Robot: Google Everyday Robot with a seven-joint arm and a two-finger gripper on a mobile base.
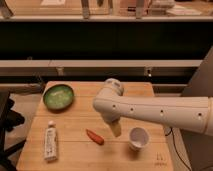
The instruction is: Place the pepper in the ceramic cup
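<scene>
The pepper, a small slim red-orange piece, lies on the wooden table near its front middle. The ceramic cup, white and round, stands upright to the pepper's right. My gripper hangs from the white arm between the two, well above the tabletop, a little right of the pepper and left of the cup. Nothing shows in its grasp.
A green bowl sits at the table's back left. A white tube lies near the front left edge. The white arm reaches in from the right across the table's middle. Dark shelving runs behind the table.
</scene>
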